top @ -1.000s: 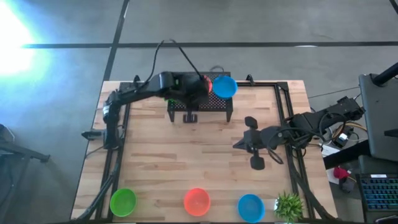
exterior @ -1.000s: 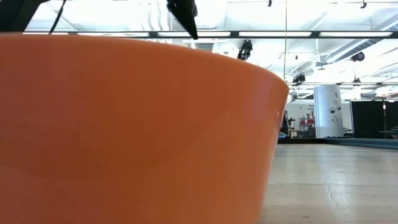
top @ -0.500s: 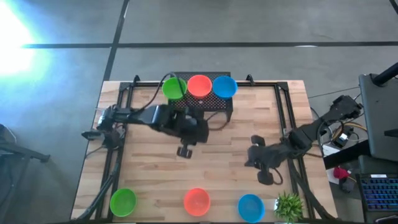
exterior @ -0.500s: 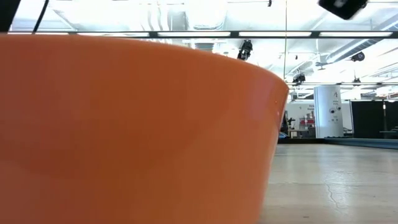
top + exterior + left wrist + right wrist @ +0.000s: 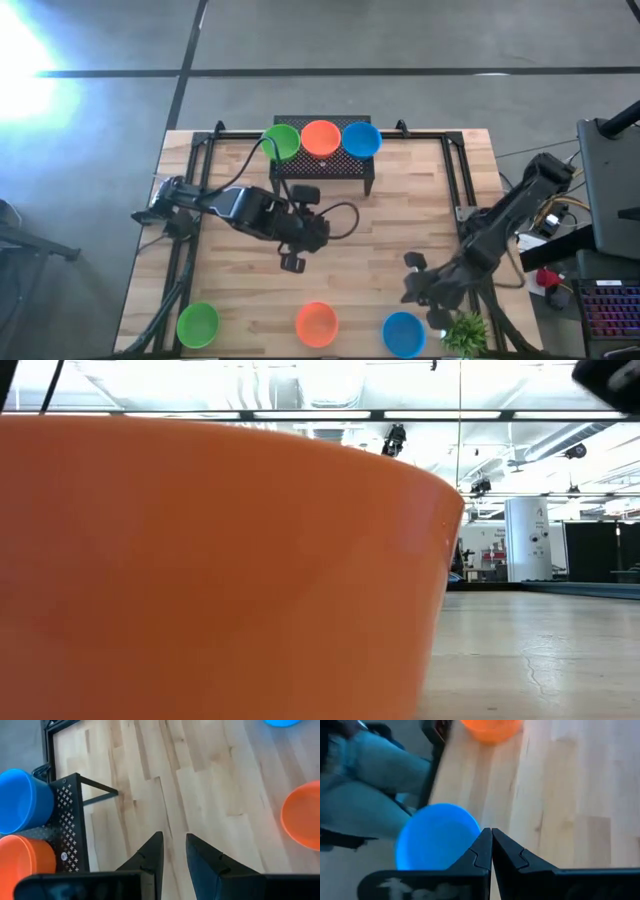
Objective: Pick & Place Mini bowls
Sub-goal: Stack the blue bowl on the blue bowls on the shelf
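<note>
Three mini bowls sit in a row on a black perforated rack [image 5: 322, 168] at the far edge: green [image 5: 282, 141], orange-red [image 5: 320, 137] and blue [image 5: 361, 139]. Three more rest on the table along the near edge: green [image 5: 198, 324], orange-red [image 5: 317, 323] and blue [image 5: 403, 332]. My left gripper [image 5: 293, 263] hangs over the middle of the table, open, nothing between its fingers [image 5: 174, 847]. My right gripper [image 5: 410, 292] is shut [image 5: 491, 836] and hovers just beside the near blue bowl [image 5: 437, 837]. The near orange-red bowl [image 5: 220, 560] fills the low view.
A small green potted plant [image 5: 463, 330] stands at the near right corner, close to the right arm. A person's legs [image 5: 360, 780] show beyond the table's near edge. Bare wood [image 5: 360, 240] lies between the rack and the near row of bowls.
My left gripper has drawn back from the rack toward the near edge, out over the middle of the table, uncovering the green and orange-red bowls on the rack. My right gripper has swung toward the near edge and sunk toward the near blue bowl, still shut.
</note>
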Controlling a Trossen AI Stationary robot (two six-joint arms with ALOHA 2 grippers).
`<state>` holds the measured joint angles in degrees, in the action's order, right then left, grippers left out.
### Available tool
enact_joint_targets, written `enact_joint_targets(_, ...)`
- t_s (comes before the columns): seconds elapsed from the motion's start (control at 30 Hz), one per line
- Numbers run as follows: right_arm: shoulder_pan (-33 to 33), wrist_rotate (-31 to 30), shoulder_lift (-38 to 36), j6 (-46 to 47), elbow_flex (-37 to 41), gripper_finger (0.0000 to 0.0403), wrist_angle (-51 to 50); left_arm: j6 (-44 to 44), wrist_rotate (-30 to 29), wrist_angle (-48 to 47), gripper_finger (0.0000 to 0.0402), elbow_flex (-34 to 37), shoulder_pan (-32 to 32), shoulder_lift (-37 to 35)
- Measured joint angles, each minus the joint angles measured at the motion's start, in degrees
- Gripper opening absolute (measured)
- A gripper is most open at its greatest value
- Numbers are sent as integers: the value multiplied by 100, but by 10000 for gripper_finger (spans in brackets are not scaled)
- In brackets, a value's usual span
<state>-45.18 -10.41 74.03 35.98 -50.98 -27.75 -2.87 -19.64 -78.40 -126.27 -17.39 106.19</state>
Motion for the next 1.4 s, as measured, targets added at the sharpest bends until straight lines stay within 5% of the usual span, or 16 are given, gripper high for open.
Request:
enact_joint_targets(0.43,-3,190,1628,412,-633,15,-55,95,-13,138,76,4,-63,-15)
enact_joint_targets(0.8,-5,171,2392,263,-1400,101,-1004,327,4,143,76,4,-280,-17)
enact_joint_targets(1.07,-4,779,2537,279,-1440,122,-1100,378,4,143,76,4,-369,-17)
enact_joint_targets(1.4,-4,755,2550,309,-1312,123,-1091,380,4,143,76,4,-367,-26)
